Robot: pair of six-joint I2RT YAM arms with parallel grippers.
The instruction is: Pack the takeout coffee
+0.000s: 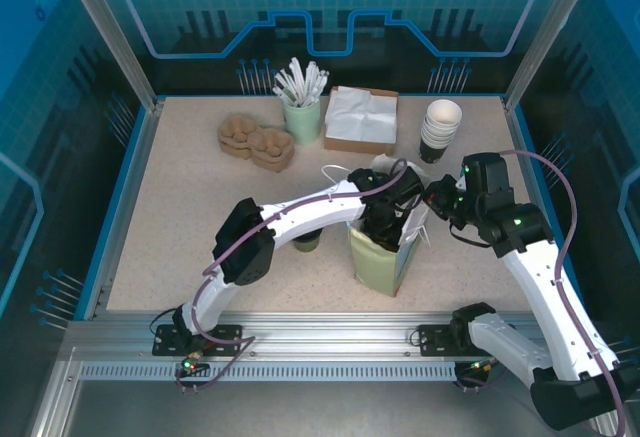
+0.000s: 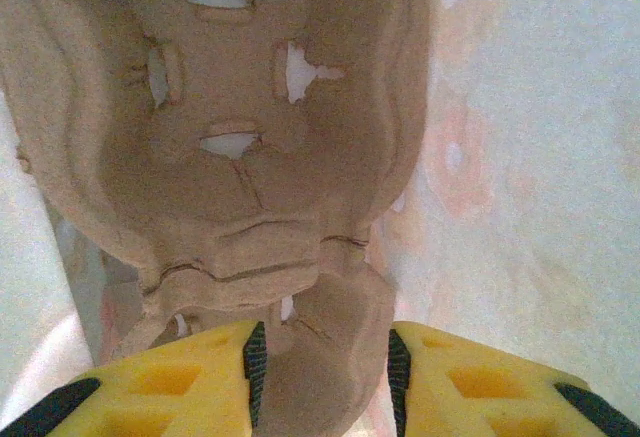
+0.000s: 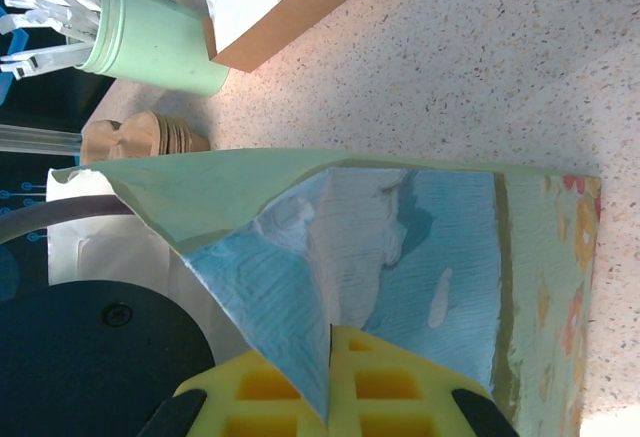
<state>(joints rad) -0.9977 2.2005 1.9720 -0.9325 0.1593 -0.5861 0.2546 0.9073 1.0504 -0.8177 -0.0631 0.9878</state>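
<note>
A pale green paper bag (image 1: 383, 255) stands open at the table's middle. My left gripper (image 1: 384, 219) reaches down into its mouth. In the left wrist view a brown moulded cup carrier (image 2: 250, 157) hangs inside the bag's pale walls (image 2: 530, 157), and the left gripper (image 2: 325, 367) is part open around the carrier's lower tab. My right gripper (image 1: 432, 203) is at the bag's right rim; in the right wrist view it (image 3: 330, 357) is shut on the folded bag edge (image 3: 420, 247). A dark cup (image 1: 307, 240) sits partly hidden under the left arm.
Along the back stand a stack of spare carriers (image 1: 257, 140), a green holder of white stirrers (image 1: 301, 107), a brown box of napkins (image 1: 361, 119) and a stack of paper cups (image 1: 441, 127). Blue walls ring the table.
</note>
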